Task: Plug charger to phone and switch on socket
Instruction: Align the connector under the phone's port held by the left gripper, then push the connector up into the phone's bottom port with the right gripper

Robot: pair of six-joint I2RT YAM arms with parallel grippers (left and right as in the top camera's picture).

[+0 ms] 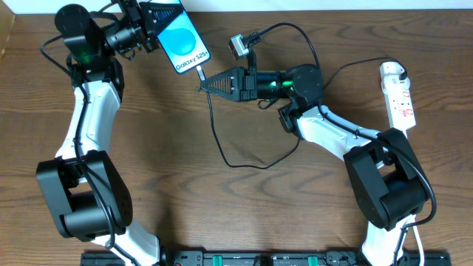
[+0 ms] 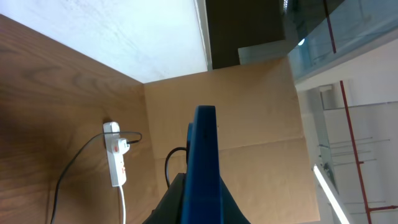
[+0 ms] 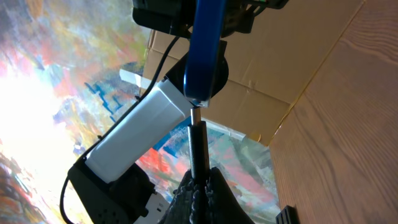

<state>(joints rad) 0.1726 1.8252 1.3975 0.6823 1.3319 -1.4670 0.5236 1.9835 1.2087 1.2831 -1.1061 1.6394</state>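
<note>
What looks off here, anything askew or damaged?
Nothing stands out. The left jaws are shut on the slim blue-screened smartphone, tilted, and the right jaws are shut on the thin black charger cable's connector, lined up at the phone's bottom edge. The white power strip lies flat at far right. No spill or damage.

Overhead, soft even light falls on the brown wood-grain table (image 1: 244, 214), leaving only faint shadows. The blue screen of the slim black-framed smartphone (image 1: 181, 38) glows brightest. In the left wrist view the smartphone's near edge is blurred, and the white wall (image 2: 112, 31) up-left of it is bright. In the right wrist view, harsh glare washes out the area left of the smartphone.
</note>
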